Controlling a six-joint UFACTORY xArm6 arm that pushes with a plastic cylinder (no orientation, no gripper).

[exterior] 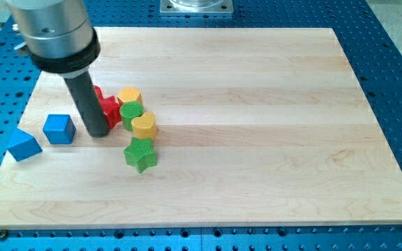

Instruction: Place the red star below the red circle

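The red star (pixel 111 110) lies left of centre on the wooden board, partly hidden by my rod. A second red block (pixel 98 93), probably the red circle, peeks out just above it behind the rod; its shape is mostly hidden. My tip (pixel 98 133) rests on the board at the red star's lower left, touching or nearly touching it.
A yellow block (pixel 129 95), a green round block (pixel 132 110) and a yellow heart (pixel 144 125) crowd the red star's right side. A green star (pixel 140 155) lies below them. A blue cube (pixel 58 129) and a blue triangle (pixel 23 145) lie at the view's left.
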